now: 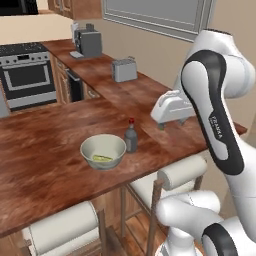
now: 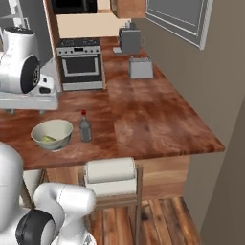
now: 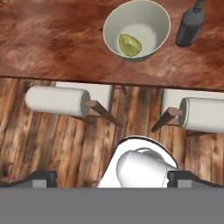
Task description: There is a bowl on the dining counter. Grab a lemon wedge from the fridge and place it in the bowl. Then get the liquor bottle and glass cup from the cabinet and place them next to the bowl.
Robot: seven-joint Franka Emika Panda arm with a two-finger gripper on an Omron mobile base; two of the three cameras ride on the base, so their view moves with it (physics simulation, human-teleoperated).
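My pincer (image 1: 172, 121) hangs above the counter (image 1: 45, 150) with its two tips spread wide apart and nothing between them; in the hand view the dark tips sit at the far lower corners, well clear of each other.

Going left to right in the left base view: a stove (image 1: 27, 75) stands far off to the left of my pincer and beyond it. Nearer, down and to the left of my pincer, the bowl (image 1: 103, 151) rests on the counter with the lemon wedge (image 1: 102, 158) lying inside it. Just beside the bowl, on the side toward my pincer, the liquor bottle (image 1: 131, 136) stands upright with its red cap up; it looks close to the bowl's rim, but I cannot tell whether they touch. My pincer is apart from both, higher and to their right. Behind my pincer, along the back run of counter, sits a toaster (image 1: 124, 69), and farther back a coffee machine (image 1: 88, 41).

Below the counter edge, two stools (image 1: 182, 172) with pale rolled cushions stand on the wooden floor (image 3: 52, 140).
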